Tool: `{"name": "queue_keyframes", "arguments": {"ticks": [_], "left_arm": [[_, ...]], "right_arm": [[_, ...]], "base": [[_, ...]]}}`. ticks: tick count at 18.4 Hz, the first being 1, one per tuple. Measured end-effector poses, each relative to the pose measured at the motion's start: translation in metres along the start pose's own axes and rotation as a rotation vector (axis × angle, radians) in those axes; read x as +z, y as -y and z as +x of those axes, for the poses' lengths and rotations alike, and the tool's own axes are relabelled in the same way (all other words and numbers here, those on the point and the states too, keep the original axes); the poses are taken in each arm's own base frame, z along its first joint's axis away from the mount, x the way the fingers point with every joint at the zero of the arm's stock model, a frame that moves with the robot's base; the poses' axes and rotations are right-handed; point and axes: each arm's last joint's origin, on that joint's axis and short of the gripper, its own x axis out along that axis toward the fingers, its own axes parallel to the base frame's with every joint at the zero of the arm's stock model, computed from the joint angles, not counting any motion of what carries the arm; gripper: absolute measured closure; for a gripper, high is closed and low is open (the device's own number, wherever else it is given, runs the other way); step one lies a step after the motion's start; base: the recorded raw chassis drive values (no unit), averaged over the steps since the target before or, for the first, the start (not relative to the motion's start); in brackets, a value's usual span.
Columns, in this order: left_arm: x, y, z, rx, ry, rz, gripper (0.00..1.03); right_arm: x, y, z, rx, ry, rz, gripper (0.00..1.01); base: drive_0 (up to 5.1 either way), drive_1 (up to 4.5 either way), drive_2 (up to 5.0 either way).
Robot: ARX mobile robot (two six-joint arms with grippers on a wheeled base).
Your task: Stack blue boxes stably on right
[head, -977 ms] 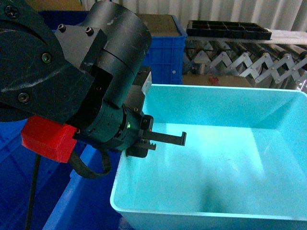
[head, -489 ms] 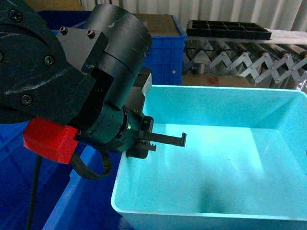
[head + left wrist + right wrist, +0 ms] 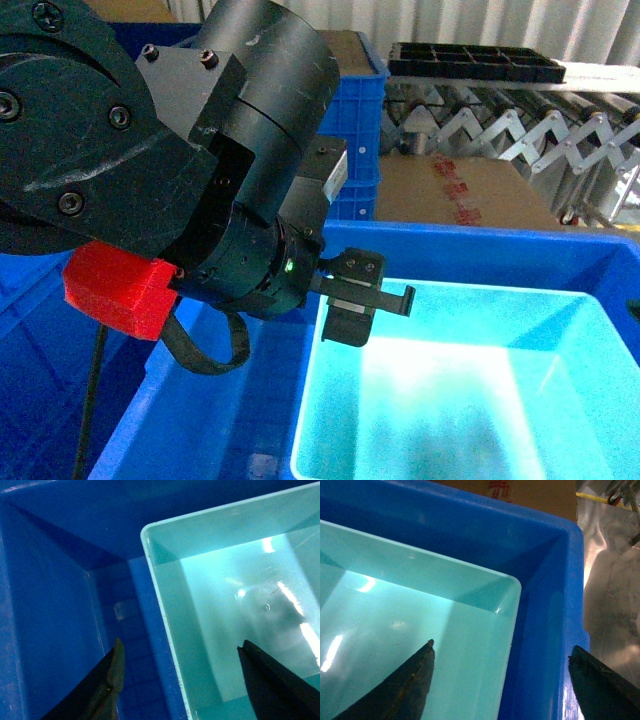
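Observation:
One light turquoise blue box (image 3: 460, 400) sits low inside a royal-blue crate (image 3: 500, 245). My left gripper (image 3: 365, 290) hangs open at the box's left rim. In the left wrist view the left gripper (image 3: 180, 647) straddles that wall, one finger over the crate floor (image 3: 60, 580) and the other over the box's inside (image 3: 235, 595). The right gripper (image 3: 501, 647) is open too. It spans the box's right wall (image 3: 410, 620) and the crate's right wall (image 3: 555, 580). Nothing is held.
Behind stand more royal-blue ribbed crates (image 3: 350, 110), a cardboard sheet (image 3: 450, 190), a black compartment tray (image 3: 475, 60) and an expanding roller conveyor (image 3: 520, 130). A shiny metal surface (image 3: 615, 580) lies to the right of the crate.
The turquoise box has sunk lower in the head view and royal-blue crate walls now show around it. The left gripper has hardly moved.

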Motion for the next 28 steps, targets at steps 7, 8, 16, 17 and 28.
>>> {"name": "queue_keyframes", "arguments": {"ticks": [7,8,16,17,28], "left_arm": [[0.017,-0.015,-0.014,-0.002,0.09,-0.027,0.05],[0.029,-0.027,-0.03,-0.004,0.144,-0.047,0.05],[0.022,-0.078,-0.236,0.069,0.398,-0.333,0.05],[0.015,-0.075,-0.257,0.061,0.425,-0.369,0.05],[-0.08,-0.1,-0.215,0.296,0.77,-0.179,0.82]], "right_arm": [[0.018,0.01,0.0,0.002,0.067,0.018,0.03],[0.03,0.013,-0.005,0.009,0.106,0.034,0.03],[0.11,0.042,-0.177,0.064,0.458,0.187,0.03],[0.118,0.041,-0.198,0.043,0.523,0.2,0.03],[0.028,-0.008,-0.181,-0.091,0.587,0.163,0.95]], "base": [[0.0,0.0,0.0],[0.0,0.0,0.0],[0.0,0.0,0.0],[0.0,0.0,0.0],[0.0,0.0,0.0]]}}
